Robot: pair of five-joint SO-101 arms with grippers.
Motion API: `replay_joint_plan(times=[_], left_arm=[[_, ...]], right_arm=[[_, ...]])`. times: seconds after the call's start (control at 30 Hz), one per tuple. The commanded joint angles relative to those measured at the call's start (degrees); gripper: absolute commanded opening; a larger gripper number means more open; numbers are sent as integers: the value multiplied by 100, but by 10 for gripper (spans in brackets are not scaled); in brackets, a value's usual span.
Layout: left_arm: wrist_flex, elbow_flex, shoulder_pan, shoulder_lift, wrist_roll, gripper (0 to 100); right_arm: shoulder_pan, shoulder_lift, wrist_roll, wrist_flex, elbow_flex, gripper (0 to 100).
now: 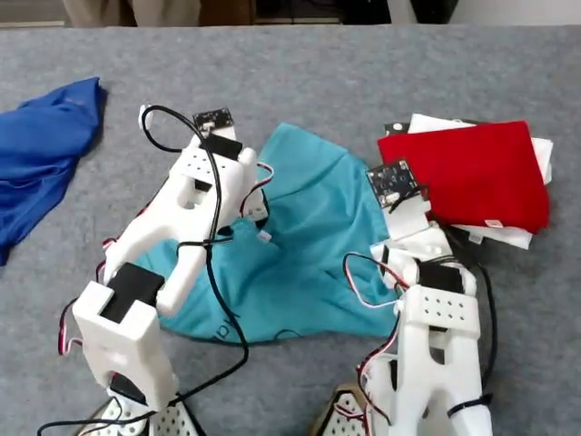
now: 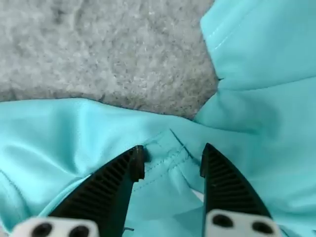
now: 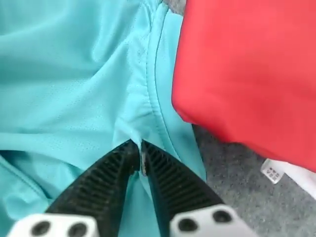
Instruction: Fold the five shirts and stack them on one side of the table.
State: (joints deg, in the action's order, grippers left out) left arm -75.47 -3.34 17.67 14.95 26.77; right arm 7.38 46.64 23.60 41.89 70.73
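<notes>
teal shirt (image 1: 309, 245) lying crumpled and unfolded at the middle of the grey surface (image 1: 363, 64), between the two arms. right tool (image 3: 139, 148) pinched together on a seamed edge of the teal shirt, just beside the folded red shirt (image 1: 467, 173). left tool (image 2: 172, 158) with jaws apart, straddling a hemmed fold of the same shirt, not yet gripping. the red shirt rests on a white shirt (image 1: 513, 238) as the stack at one side; a blue shirt (image 1: 41, 150) lies unfolded, well apart at the other side. likely risks: the right tool's hold looks like a thin pinch near the tips, so a pull may slip it free; if the left tool closes off the hem, the cloth would lift unevenly and skew the fold; a drag toward the stack could disturb the red shirt. the wrist views resolve the jaws and seams, which the high view covers with the arms' wrists; the high view adds the blue shirt and the teal shirt's full outline.
</notes>
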Motion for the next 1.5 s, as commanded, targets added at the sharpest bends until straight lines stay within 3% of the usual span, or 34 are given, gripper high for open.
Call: replay_joint_plan(times=[0.0,0.23,0.47,1.17,1.47], left_arm=[[53,-9,26,-31,44,196],[44,-9,26,-40,53,190],[44,-9,35,-40,53,70],[9,53,-132,-101,0,18],[-712,712,-993,-1464,-1240,18]], right_arm=[[-66,22,-18,-132,-13,2],[-66,22,-18,-132,-13,2],[-57,22,-18,-132,-13,2],[-48,31,-44,-79,-127,2],[-13,822,-510,519,-813,2]])
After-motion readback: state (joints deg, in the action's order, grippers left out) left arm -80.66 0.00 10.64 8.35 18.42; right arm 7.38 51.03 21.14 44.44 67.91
